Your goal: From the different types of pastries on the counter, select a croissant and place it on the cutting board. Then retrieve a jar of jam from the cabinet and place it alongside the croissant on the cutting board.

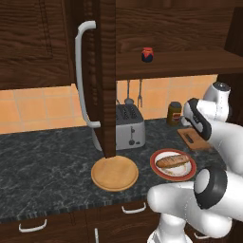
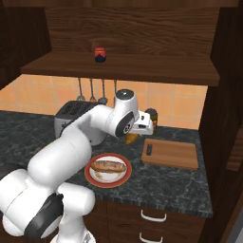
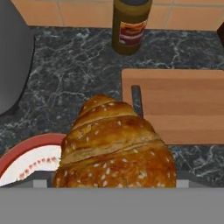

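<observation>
Jaws spread wide, clamped across the croissant. It's bulky, so the grip is near full stretch. My fingertips show at either side of the pastry in the hand view.

Right base view: gripper points down, with the croissant hanging under it as a brown lump clear of the counter.

Position: the croissant is over the gap between the red-rimmed plate and the cutting board. It's just off the board's left edge, by the slot handle, and not on the wood yet. The cutting board is bare.

The long bread roll lies on its plate, left of the board and well apart from my grip.

The olive-brown bottle stands upright against the tiled wall behind the board's far left corner. The toaster is further left.

The jar of jam is on the cabinet shelf above the counter, upright, red lid on. The cabinet door is swung open, with its pale curved handle facing the left base camera.

The round wooden disc sits on the counter below the open door, left of the plate.

In the left base view my own forearm covers part of the board.
</observation>
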